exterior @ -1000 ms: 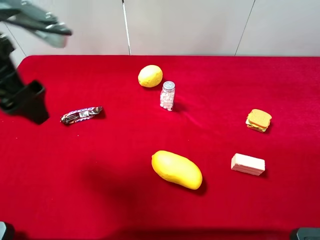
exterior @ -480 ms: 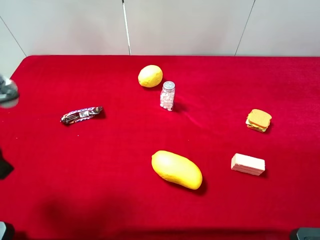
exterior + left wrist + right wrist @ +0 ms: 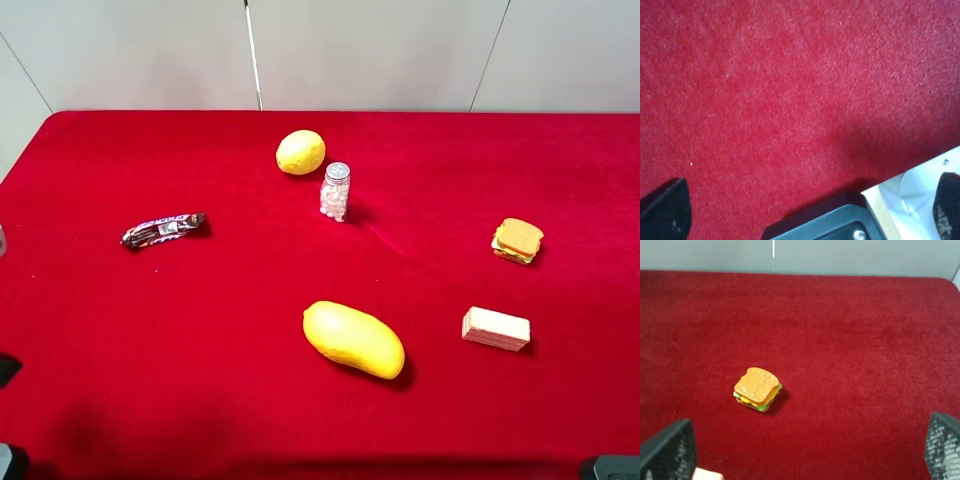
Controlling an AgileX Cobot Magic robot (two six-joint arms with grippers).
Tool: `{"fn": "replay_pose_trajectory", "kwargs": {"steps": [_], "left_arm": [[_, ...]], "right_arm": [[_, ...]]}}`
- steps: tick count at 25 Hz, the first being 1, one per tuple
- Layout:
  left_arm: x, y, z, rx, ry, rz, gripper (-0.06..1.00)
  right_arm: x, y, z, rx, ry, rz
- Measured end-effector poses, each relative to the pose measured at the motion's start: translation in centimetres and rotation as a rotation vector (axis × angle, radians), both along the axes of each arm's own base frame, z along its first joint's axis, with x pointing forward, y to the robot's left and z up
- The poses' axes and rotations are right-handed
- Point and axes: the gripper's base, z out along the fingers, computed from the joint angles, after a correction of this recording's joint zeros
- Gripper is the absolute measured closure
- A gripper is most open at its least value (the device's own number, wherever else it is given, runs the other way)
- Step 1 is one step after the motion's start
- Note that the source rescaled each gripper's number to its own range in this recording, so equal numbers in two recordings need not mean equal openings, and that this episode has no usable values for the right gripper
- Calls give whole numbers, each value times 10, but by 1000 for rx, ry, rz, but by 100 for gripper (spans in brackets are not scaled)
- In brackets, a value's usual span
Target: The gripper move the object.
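Your left gripper stands wide over bare red cloth, holding nothing; lemon sits just beside the pill bottle.

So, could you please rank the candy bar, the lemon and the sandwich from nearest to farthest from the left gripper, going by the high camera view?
The left gripper sits at the table's left edge, almost out of the high view.
1. Candy bar: left side, nearest.
2. Lemon: toward the back, near the middle.
3. Sandwich: far right, farthest.
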Motion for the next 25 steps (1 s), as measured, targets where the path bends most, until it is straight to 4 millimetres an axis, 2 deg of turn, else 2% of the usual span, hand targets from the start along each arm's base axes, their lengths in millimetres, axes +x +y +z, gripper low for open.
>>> {"fn": "replay_pose_trajectory", "kwargs": {"steps": [6, 16, 25], "left_arm": [[-10, 7, 8, -54, -89, 19, -1], [-22, 28, 17, -99, -216, 229, 0], [-47, 37, 25, -169, -401, 281, 0]], "right_arm": [[0, 0, 0, 0, 1, 0], [0, 0, 0, 0, 1, 0], [0, 0, 0, 0, 1, 0]]}}
